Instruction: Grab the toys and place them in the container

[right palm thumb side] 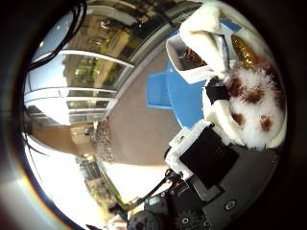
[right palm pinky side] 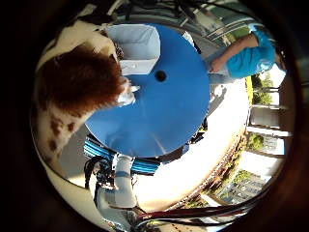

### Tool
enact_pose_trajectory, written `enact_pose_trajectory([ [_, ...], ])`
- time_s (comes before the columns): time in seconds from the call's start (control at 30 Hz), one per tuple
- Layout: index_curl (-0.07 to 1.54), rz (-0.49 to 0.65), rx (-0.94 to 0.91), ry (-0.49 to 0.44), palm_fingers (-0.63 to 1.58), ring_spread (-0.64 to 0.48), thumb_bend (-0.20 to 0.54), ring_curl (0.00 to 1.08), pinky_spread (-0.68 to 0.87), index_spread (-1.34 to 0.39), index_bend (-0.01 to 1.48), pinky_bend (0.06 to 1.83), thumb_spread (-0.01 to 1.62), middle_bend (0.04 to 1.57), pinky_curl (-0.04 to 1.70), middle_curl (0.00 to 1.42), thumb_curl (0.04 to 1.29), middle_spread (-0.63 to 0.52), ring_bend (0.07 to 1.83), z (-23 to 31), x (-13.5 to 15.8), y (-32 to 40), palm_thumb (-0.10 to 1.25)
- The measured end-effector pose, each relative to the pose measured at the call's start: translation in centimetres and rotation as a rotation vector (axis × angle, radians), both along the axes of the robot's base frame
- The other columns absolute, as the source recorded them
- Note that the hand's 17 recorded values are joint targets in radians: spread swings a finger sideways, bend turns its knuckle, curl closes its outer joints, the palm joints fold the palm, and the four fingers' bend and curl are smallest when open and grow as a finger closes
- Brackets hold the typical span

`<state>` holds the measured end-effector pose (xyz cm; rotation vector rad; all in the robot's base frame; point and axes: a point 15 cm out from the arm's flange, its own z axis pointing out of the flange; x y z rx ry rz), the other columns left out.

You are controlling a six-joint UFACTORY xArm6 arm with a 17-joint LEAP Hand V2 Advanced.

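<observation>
The round blue table [right palm pinky side: 159,116] filled most of the little finger side view, seen from above with a dark hole at its middle. Close against the palm sat a plush toy [right palm pinky side: 77,87], white with brown patches and a large reddish-brown furry area, taking up much of both views; it was lifted above the table beside the container. The white container [right palm pinky side: 137,48] stood on the table near its edge, and in the thumb side view something brown showed inside it. The right hand [right palm thumb side: 206,153] showed white and black parts pressed against the toy's fur, its fingers [right palm thumb side: 217,90] apparently wrapped about the plush and holding it.
</observation>
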<state>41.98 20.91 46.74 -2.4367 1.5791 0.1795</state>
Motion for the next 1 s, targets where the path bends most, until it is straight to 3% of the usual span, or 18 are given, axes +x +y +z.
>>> enact_pose_trajectory([
  [0.4,1.38,-0.143,0.134,-0.215,0.71,-0.14,-0.013,0.86,0.10,-1.32,0.46,1.73,1.13,1.39,0.82,1.09,0.82,-0.20,1.59,-8.3,14.8,8.5,0.97],
  [0.57,1.43,-0.179,0.161,-0.285,0.71,-0.13,-0.045,0.86,0.10,-1.30,0.45,1.72,1.11,1.40,0.83,1.08,0.80,-0.20,1.60,-12.1,18.9,10.2,0.85],
  [0.7,1.42,-0.198,0.153,-0.289,0.74,-0.08,-0.041,0.80,0.13,-1.27,0.50,1.59,1.12,1.32,0.81,1.03,0.77,-0.18,1.54,-15.8,20.8,10.4,0.75],
  [0.83,1.35,-0.187,0.138,-0.282,0.68,0.02,-0.037,0.71,0.19,-1.22,0.48,1.48,1.12,1.11,0.76,0.91,0.73,-0.15,1.37,-18.1,21.4,10.2,0.69],
  [0.9,1.30,-0.170,0.131,-0.282,0.30,0.07,-0.040,0.69,0.24,-1.14,0.32,1.49,1.11,0.85,0.77,0.82,0.70,-0.14,1.28,-18.4,21.4,10.0,0.66],
  [1.0,1.21,-0.148,0.125,-0.283,0.03,0.15,-0.041,0.60,0.31,-1.05,0.23,1.40,1.11,0.62,0.71,0.70,0.67,-0.09,1.12,-18.4,21.4,9.8,0.63],
])
